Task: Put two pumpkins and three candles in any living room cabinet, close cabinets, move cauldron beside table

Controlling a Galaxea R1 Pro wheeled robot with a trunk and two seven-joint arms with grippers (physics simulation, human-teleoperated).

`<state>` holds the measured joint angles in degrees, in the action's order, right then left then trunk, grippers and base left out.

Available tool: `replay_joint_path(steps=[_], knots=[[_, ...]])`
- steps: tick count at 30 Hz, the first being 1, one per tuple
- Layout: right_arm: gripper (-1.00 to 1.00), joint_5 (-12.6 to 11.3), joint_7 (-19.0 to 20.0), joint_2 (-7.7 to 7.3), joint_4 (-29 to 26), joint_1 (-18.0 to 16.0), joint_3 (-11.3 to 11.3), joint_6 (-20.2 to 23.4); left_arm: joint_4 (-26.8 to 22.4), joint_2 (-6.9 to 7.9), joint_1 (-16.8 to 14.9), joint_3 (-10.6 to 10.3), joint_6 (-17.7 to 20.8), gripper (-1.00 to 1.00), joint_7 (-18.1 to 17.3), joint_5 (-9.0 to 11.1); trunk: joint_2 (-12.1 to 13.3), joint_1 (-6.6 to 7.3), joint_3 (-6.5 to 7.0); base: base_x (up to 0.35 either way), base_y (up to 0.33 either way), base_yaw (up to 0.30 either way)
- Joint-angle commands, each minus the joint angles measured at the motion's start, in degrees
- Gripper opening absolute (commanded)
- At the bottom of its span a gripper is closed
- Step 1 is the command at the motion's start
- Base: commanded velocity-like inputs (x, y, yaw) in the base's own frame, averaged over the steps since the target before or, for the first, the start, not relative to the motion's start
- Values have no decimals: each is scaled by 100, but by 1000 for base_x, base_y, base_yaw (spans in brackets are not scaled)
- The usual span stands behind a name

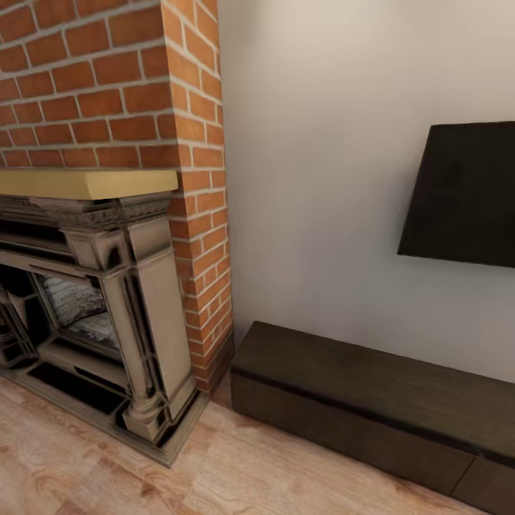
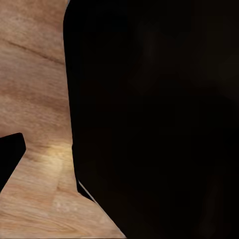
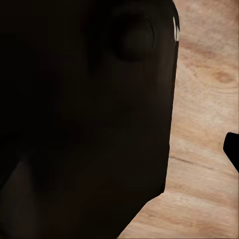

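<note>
The long, low, dark brown cabinet (image 1: 372, 390) stands against the white wall at the lower right of the head view. Its front faces look flush and shut. The pumpkins, candles, cauldron and table are out of view. In the left wrist view a large black shape (image 2: 154, 119) blocks most of the picture, with a small dark tip (image 2: 10, 157) at the edge over the wood floor. The right wrist view has a similar black mass (image 3: 84, 119) and a dark tip (image 3: 233, 149). I cannot tell how either gripper's fingers stand.
A brick chimney wall (image 1: 107, 86) with an ornate fireplace (image 1: 107, 307) and a yellow mantel (image 1: 86, 183) is at the left. A dark flat screen (image 1: 465, 193) hangs on the wall above the cabinet. Light wood floor (image 1: 236, 472) runs in front of both.
</note>
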<state>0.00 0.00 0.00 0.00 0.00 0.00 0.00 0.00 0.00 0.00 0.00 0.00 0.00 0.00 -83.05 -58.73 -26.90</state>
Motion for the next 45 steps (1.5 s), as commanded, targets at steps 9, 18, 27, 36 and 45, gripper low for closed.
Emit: replay_joint_path(steps=[9,18,27,36,45], knots=[[100,-65,-19,2,-26,-43,-64,-2,-129,156,61,-15,-26,100,-9,-1,-3,0,-3,0,0,0],[100,-81,-16,8,-33,-44,-70,-16,-168,128,60,-7,-74,100,-11,44,-3,0,-9,0,0,-84],[100,-81,-3,9,-27,-44,-70,-11,-201,106,62,17,-329,100,-16,69,-3,0,-26,0,0,-251],[100,-82,-1,9,-19,-44,-70,-1,-202,104,62,-28,-350,100,-14,1,-3,0,-45,-165,-68,-266],[100,-83,8,7,-18,-44,-78,1,-202,104,62,-35,-351,100,-15,-3,-3,0,-67,-221,-165,-267]])
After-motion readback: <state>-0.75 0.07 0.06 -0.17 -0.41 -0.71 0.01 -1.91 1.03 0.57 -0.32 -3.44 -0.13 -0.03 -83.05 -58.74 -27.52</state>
